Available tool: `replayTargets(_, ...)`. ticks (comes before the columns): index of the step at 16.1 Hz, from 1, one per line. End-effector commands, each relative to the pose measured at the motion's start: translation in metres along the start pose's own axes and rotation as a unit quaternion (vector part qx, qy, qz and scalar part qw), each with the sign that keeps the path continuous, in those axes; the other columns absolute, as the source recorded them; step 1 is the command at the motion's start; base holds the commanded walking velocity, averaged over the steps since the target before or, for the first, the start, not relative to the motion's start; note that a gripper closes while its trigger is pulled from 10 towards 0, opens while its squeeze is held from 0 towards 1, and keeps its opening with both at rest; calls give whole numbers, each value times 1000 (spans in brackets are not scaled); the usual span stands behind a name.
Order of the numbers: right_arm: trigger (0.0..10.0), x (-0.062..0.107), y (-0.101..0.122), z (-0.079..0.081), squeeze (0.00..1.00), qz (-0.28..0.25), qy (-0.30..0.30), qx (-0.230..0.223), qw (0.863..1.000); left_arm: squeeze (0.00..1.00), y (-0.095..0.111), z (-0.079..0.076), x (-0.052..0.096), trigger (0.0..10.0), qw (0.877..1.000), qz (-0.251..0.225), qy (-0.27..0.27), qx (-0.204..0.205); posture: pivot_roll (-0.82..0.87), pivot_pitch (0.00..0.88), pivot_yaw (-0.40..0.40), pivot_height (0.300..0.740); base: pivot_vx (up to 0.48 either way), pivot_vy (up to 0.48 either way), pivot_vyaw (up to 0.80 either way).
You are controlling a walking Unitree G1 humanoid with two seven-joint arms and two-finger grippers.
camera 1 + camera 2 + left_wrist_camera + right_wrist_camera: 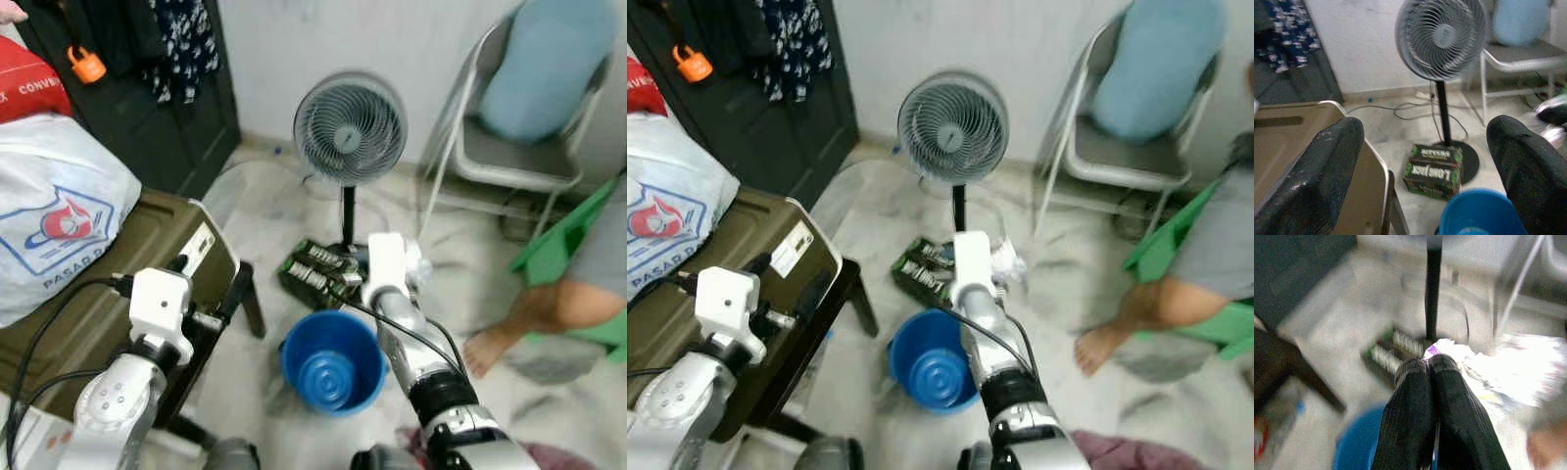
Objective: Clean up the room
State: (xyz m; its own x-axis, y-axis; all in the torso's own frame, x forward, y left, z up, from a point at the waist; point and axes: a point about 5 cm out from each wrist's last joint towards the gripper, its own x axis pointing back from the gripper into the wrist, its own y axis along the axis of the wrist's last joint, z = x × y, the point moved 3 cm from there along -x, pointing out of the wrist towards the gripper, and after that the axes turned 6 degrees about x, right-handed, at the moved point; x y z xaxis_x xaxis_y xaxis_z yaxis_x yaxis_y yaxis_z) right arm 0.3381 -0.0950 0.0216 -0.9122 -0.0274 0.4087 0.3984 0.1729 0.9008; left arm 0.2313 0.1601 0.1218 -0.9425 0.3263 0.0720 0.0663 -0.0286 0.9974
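My right gripper is shut on a crumpled white wrapper with a purple patch, which sticks out past the fingertips. It hangs above the far rim of a blue bucket standing on the pale floor; the wrapper peeks out beside the white wrist block. My left gripper is open with nothing between its fingers, held over the corner of an olive-brown case on a dark low table to the left of the bucket.
A green-and-black box lies at the foot of a standing fan just beyond the bucket. A folding chair stands at the back right. A person's bare foot rests right of the bucket. A white plastic bag sits on the case.
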Motion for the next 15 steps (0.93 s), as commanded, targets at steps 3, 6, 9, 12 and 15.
replayTargets(3, 10000, -1, -11, 6, 0, 29, -8, 6, 1000, 0, 7, -2, 13, 10000, 1000, 14, -16, -5, 127, 216, 76, 740, 0, 0, 0)
replayTargets(6, 10000, -2, -18, 13, 0, 50, -10, 24, 998, 0, 6, -4, 28, 10000, 999, 39, -22, -7, 161, 278, 121, 740, 0, 0, 0)
replayTargets(9, 10000, 2, -41, 20, 0, 100, -17, 15, 995, 0, 8, -7, 50, 10000, 996, 75, -39, -20, 221, 321, 159, 740, 0, 0, 0)
replayTargets(12, 10000, 4, -47, 23, 0, 112, -16, 8, 994, 0, 11, -6, 56, 10000, 995, 85, -38, -24, 226, 326, 161, 740, 0, 0, 0)
replayTargets(15, 10000, 5, -47, 33, 0, 119, -4, 16, 993, 0, 12, -4, 63, 10000, 995, 95, -33, -25, 246, 341, 165, 740, 0, 0, 0)
